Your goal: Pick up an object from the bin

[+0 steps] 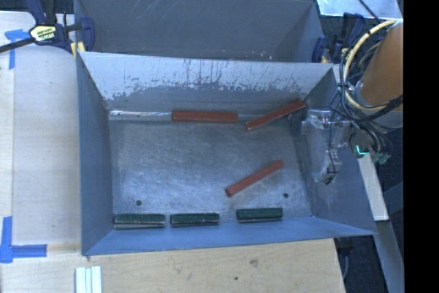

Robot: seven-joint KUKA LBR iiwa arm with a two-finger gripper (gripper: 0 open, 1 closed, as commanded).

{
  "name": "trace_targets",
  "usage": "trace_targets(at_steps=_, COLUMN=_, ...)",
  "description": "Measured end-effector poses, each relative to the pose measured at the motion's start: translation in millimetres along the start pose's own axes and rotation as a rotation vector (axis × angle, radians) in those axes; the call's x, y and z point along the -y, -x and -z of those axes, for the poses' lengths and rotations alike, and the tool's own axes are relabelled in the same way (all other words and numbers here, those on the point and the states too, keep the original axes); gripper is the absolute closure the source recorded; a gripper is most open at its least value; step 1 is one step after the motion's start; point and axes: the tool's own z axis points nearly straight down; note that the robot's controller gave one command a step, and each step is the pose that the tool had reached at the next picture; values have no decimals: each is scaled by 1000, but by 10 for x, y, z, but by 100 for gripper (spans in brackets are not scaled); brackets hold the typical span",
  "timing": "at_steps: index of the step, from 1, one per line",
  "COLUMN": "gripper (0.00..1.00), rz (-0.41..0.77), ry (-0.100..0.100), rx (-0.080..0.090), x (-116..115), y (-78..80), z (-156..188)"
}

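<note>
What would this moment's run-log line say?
gripper: over bin right slope | nearest: diagonal brown stick, mid-floor | rest: two brown sticks at rear, three green bars at front

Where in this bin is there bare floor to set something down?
The left floor is bare, between the back stick and the green bars. Tighter on the right: the corner stick, the middle stick and the gripper by the right wall.

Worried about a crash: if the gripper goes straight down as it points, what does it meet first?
Likely the bin's bare floor or sloped right wall; depth is unclear. The gripper points down with nothing loose under it; the nearest brown stick lies to its left.
</note>
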Motion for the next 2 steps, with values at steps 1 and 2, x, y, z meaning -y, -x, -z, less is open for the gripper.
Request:
trace_targets(at_steps=1, gripper=0, rz=-101, ry=0, rx=3, x=-118, y=-365, z=-1317)
trace_targets(at_steps=2, gripper=0, rz=66, ry=0, rx=14, x=-962, y=88, z=-1299)
